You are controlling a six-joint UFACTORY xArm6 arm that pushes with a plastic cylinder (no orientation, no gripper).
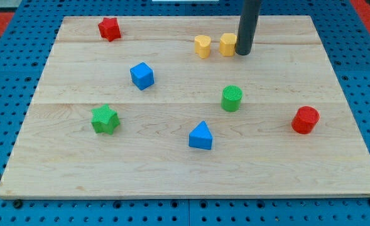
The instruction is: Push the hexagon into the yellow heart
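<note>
The yellow hexagon sits near the view's top, just right of the yellow heart, with a narrow gap between them. My tip is down on the board, touching the hexagon's right side. The dark rod rises from there out of the view's top.
The wooden board also holds a red star at the top left, a blue cube, a green star, a blue triangular block, a green cylinder and a red cylinder at the right.
</note>
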